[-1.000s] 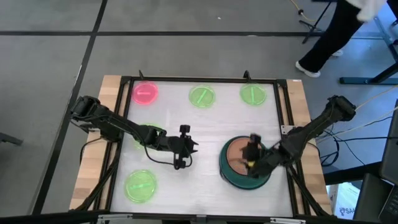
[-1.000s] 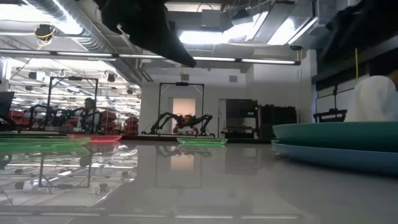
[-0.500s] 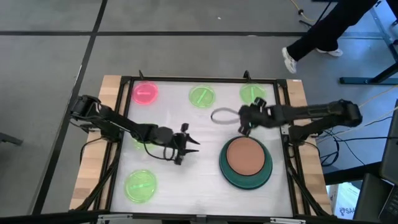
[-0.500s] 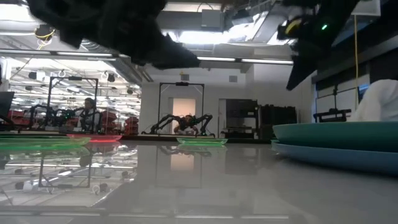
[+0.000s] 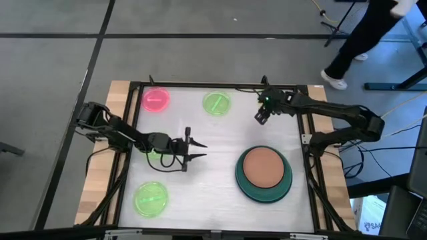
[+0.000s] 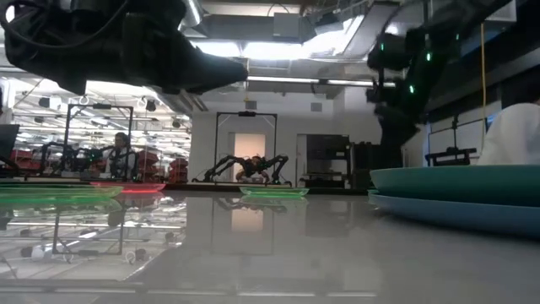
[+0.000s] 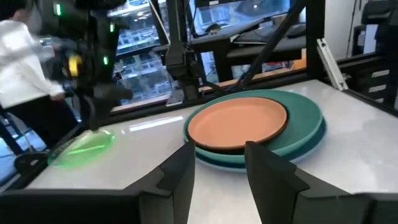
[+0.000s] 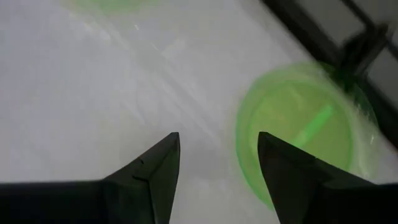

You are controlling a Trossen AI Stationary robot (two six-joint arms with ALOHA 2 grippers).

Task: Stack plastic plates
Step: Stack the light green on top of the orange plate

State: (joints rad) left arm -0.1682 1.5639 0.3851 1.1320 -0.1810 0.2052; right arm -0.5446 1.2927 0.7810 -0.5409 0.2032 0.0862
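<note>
A stack of plates (image 5: 263,172) sits right of the table's centre, with an orange-tan plate (image 7: 236,121) on top and a teal-green one (image 7: 308,124) under it. A blue-grey rim (image 6: 447,213) shows lowest. Small neon-green plates lie at the far middle (image 5: 216,103), the near left (image 5: 151,199) and under my left arm (image 5: 152,152). The pink plate (image 5: 155,99) lies at the far left. My left gripper (image 5: 193,150) is open, hovering left of the stack and pointing at it. My right gripper (image 5: 260,117) is open above the far-right green plate (image 8: 305,130).
A black frame (image 5: 213,85) runs round the white table top, with wooden strips at both sides. A person (image 5: 360,33) walks on the floor beyond the far right corner. Bare table lies between my left gripper and the stack.
My right gripper has left the stack and swung toward the far edge, ending over the far-right green plate. My left gripper has drawn back a little toward the table's left. The stack has stayed in place.
</note>
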